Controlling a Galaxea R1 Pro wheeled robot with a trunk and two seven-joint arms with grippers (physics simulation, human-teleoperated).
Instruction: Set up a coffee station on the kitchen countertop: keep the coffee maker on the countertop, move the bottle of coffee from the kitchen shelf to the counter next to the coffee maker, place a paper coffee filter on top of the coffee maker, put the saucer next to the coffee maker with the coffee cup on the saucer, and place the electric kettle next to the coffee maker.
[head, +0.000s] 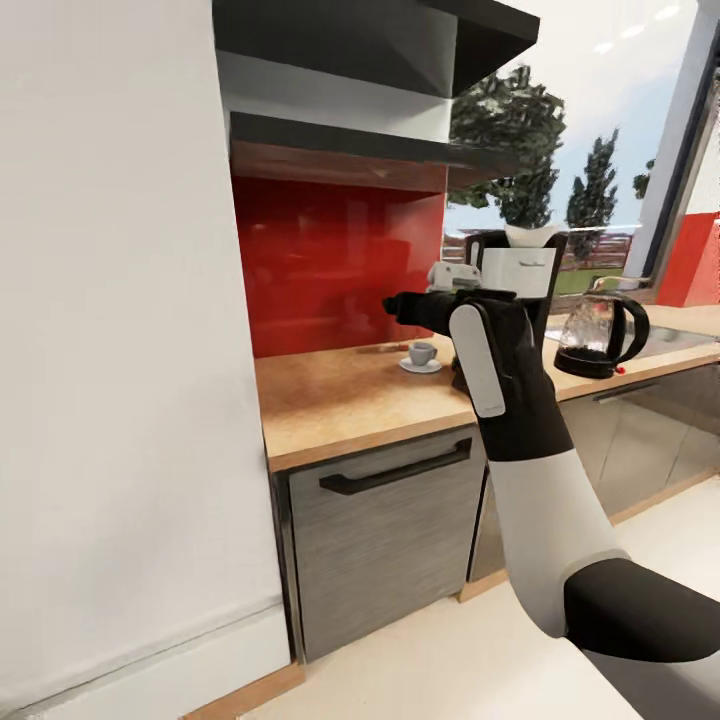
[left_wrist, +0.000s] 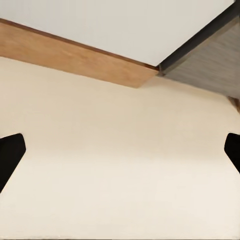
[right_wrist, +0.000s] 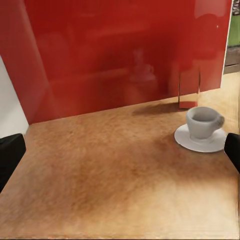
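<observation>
From the head view, the wooden tabletop (head: 340, 395) runs along a shiny red wall (head: 330, 260). The coffee cup (head: 422, 352) sits on the saucer (head: 420, 366), and both rest on the tabletop near the red wall. Just behind the robot's arm stands the coffee maker (head: 520, 265), tall and black with a white front. The paper coffee filter (head: 531, 235) sits on top of it. Farther along the tabletop, on the other side of the coffee maker, stands the electric kettle (head: 598, 338), round and see-through with a black handle. A dark kitchen shelf (head: 340, 135) hangs on the wall above. The right end effector (head: 400, 308) is held out over the tabletop, just above the cup. From here you cannot tell whether its fingers are apart or together.

From the left wrist view, the left end effector (left_wrist: 120, 155) points down at the pale floor (left_wrist: 120, 175). Its two black fingertips (left_wrist: 10, 155) sit far apart at the edges, so it is open and holds nothing. A wooden strip (left_wrist: 75, 57) and a grey cabinet front (left_wrist: 210, 67) show past the floor.

From the right wrist view, the right end effector (right_wrist: 120, 155) is open too, with its black fingertips (right_wrist: 10, 155) wide apart and nothing between them. The cup (right_wrist: 203, 122) stands on its saucer (right_wrist: 200, 140) on the brown tabletop (right_wrist: 100, 170), close to one fingertip and near the red wall (right_wrist: 115, 50).
</observation>
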